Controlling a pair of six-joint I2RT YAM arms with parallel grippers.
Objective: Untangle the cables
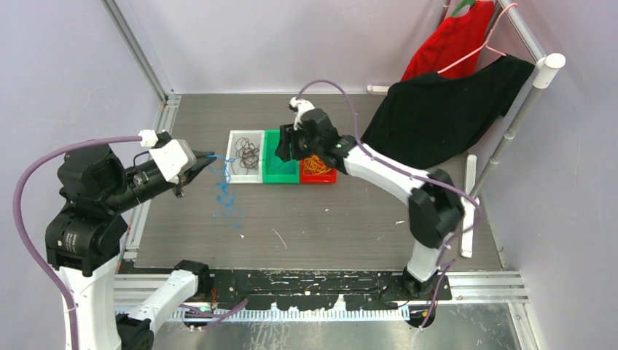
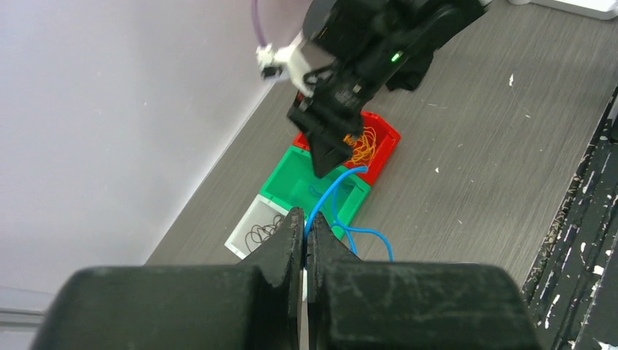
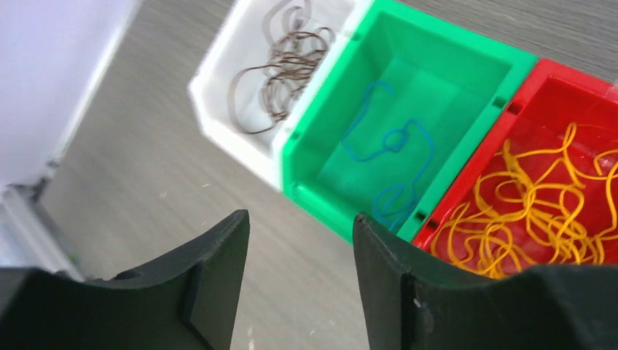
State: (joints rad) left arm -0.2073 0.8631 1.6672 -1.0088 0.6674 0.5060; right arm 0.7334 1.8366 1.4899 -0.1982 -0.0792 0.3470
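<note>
My left gripper (image 1: 202, 161) is shut on a thin blue cable (image 1: 223, 191) that hangs from its tips (image 2: 305, 224) and trails in loops above the table. Another blue cable (image 3: 393, 142) lies in the green bin (image 3: 466, 62). Orange cables (image 3: 543, 211) fill the red bin (image 1: 318, 175), and a dark brown cable (image 3: 284, 65) sits in the white bin (image 1: 235, 157). My right gripper (image 3: 300, 219) hovers open and empty over the green bin's near-left edge (image 1: 286, 151).
The three bins stand side by side mid-table. A black cloth (image 1: 437, 117) and a red garment (image 1: 452, 40) hang on a rack at the back right. A white bar (image 1: 468, 204) lies along the right side. Metal rails (image 1: 164, 117) border the left.
</note>
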